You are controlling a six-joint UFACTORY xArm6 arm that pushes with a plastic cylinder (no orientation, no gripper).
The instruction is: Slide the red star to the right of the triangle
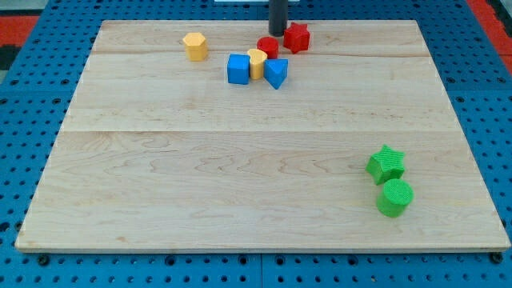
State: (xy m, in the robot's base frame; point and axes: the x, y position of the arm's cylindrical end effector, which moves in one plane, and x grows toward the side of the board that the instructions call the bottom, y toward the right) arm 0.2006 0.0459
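The red star (297, 38) sits near the view's top edge of the wooden board (240, 184). The blue triangle (276, 73) lies below and slightly left of it, a short gap apart. My tip (278, 33) is at the end of the dark rod, just left of the red star and above a red round block (267, 46). I cannot tell whether it touches the star.
A blue cube (238, 69) and a yellow block (257, 62) crowd the triangle's left side. A yellow hexagonal block (194, 46) stands further left. A green star (386, 165) and a green cylinder (395, 198) sit at the lower right.
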